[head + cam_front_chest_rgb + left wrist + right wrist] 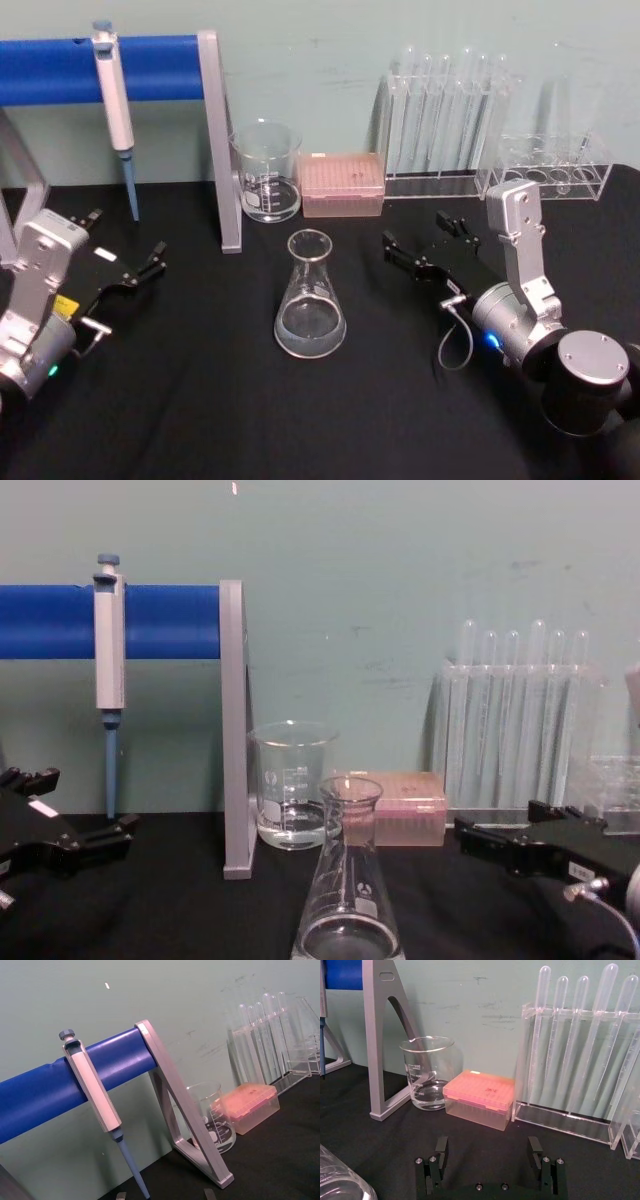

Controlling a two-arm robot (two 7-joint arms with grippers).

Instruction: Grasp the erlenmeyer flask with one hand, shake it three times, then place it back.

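The erlenmeyer flask stands upright on the black bench, near the middle, with neither gripper touching it. It is clear glass, and the chest view shows white graduation marks and a small logo on its cone.

The right gripper lies to the flask's right, well clear of it — its two black fingers are spread apart with nothing between them, as the right wrist view shows. A silver wrist and a grey cable loop sit behind it.

The left gripper rests at the left side of the bench, apart from the flask, its fingers parted and holding nothing.

At the far side of the bench, a glass beaker stands just right of a grey stand upright. A pink pipette-tip box sits just right of the beaker. Farther right is a clear rack of upside-down test tubes, and beyond it a low clear rack.

A blue bar runs left from the stand's top, and a micropipette hangs from it — tip pointing down toward the bench.
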